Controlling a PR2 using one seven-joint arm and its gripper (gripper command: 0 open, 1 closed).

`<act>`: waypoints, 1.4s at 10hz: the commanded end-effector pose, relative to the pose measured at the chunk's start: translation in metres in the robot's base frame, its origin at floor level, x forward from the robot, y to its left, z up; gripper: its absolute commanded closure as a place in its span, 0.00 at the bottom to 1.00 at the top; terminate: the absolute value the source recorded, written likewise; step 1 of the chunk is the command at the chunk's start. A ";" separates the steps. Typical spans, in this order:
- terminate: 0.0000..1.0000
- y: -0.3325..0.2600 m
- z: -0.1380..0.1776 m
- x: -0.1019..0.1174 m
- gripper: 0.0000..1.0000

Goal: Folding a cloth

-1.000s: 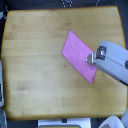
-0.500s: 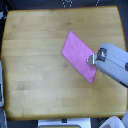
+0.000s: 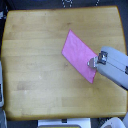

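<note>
The pink-magenta cloth (image 3: 78, 54) lies flat on the wooden tabletop (image 3: 40, 65), right of centre, set diagonally from upper left to lower right. My gripper (image 3: 92, 63) reaches in from the exterior view's right on a grey arm (image 3: 114, 66). Its tip sits at the cloth's right edge, near the lower right corner. The frame is too blurred to show whether the jaws are open, or whether they hold the cloth.
The tabletop's edges run close to the frame on all sides. Dark floor and blurred equipment (image 3: 80, 2) lie beyond the far edge. A pale object (image 3: 62, 123) sits below the near edge.
The gripper has stayed at the cloth's right edge. The cloth has not visibly moved.
</note>
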 end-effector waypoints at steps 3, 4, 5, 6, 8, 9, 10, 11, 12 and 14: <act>0.00 -0.007 -0.010 -0.002 1.00; 0.00 -0.005 -0.011 0.001 1.00; 0.00 -0.004 -0.010 0.004 1.00; 0.00 -0.004 -0.010 0.007 1.00; 0.00 -0.004 -0.008 0.010 1.00; 0.00 -0.004 -0.008 0.011 1.00; 0.00 -0.003 -0.008 0.010 1.00; 0.00 -0.003 -0.008 0.010 1.00; 0.00 -0.003 -0.006 0.009 1.00; 0.00 -0.004 -0.004 0.007 1.00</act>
